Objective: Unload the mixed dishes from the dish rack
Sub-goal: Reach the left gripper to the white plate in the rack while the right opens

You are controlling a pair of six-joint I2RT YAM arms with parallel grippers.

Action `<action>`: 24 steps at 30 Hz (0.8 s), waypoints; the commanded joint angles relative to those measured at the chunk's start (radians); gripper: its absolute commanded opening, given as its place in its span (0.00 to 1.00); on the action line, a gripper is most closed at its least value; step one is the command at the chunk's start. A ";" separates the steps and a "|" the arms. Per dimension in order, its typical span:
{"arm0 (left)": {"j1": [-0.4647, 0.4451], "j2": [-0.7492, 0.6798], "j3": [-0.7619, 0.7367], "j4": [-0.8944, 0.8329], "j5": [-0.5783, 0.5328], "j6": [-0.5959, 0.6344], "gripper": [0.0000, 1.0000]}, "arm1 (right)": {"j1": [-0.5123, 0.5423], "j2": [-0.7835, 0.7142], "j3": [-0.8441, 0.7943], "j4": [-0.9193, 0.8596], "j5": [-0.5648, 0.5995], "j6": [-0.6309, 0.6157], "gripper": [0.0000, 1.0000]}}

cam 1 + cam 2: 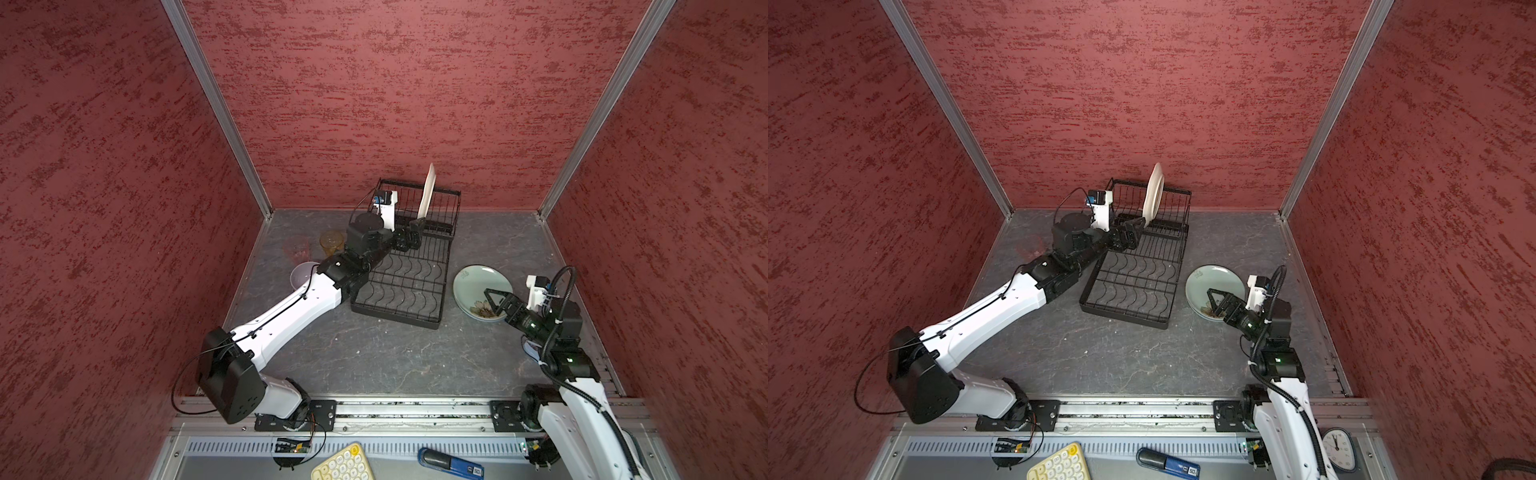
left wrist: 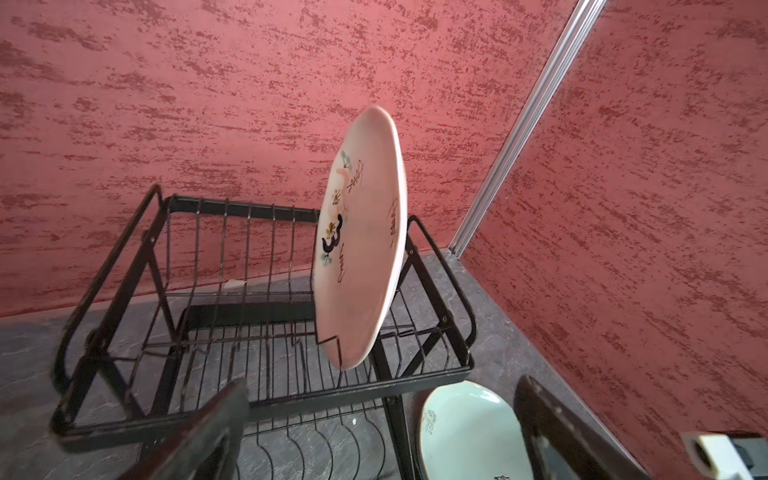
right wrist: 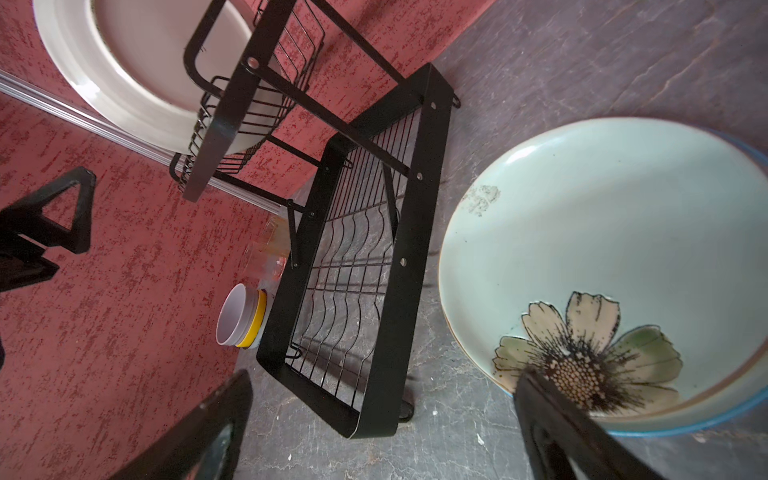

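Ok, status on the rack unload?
Left claw open, facing white painted plate standing in black wire dish rack. Right claw open over pale green plate on table. Nothing blocking.

In a top view the left arm [image 1: 291, 307] hides most of the lilac bowl [image 1: 301, 272]. The right wrist view cuts off the green plate [image 3: 602, 249]; the dish [image 3: 681, 430] beneath shows only a blue rim.

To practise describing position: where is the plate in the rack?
In both top views the plate stands on edge in the dish rack's raised basket, beyond the left gripper.
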 commanded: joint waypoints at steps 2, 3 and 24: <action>0.012 0.060 0.055 -0.026 0.120 -0.028 0.99 | 0.005 0.005 -0.006 0.046 -0.018 -0.003 0.99; 0.016 0.072 0.061 -0.017 0.148 -0.028 0.98 | 0.004 0.006 -0.003 0.038 -0.013 -0.004 0.99; 0.014 0.348 0.275 0.022 -0.030 0.181 0.51 | 0.005 -0.012 0.012 -0.065 0.058 -0.004 0.99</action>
